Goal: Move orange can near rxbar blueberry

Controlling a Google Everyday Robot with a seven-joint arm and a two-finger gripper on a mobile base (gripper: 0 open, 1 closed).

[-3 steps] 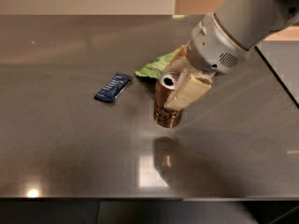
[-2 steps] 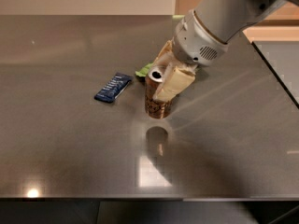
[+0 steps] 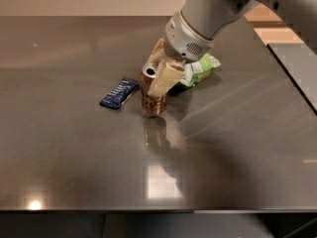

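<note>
The orange can is copper-coloured with a silver top and stands upright, its base at or just above the dark tabletop. My gripper is shut on the orange can, with pale fingers clamped on its upper half. The arm reaches in from the upper right. The rxbar blueberry, a flat navy wrapper with pale lettering, lies flat just left of the can, a short gap apart.
A green-and-white snack bag lies behind and right of the can, partly hidden by the arm. The dark glossy table has its front edge near the bottom and its right edge at the far right.
My gripper has carried the orange can leftward, away from the green bag, and it now stands close beside the rxbar blueberry.
</note>
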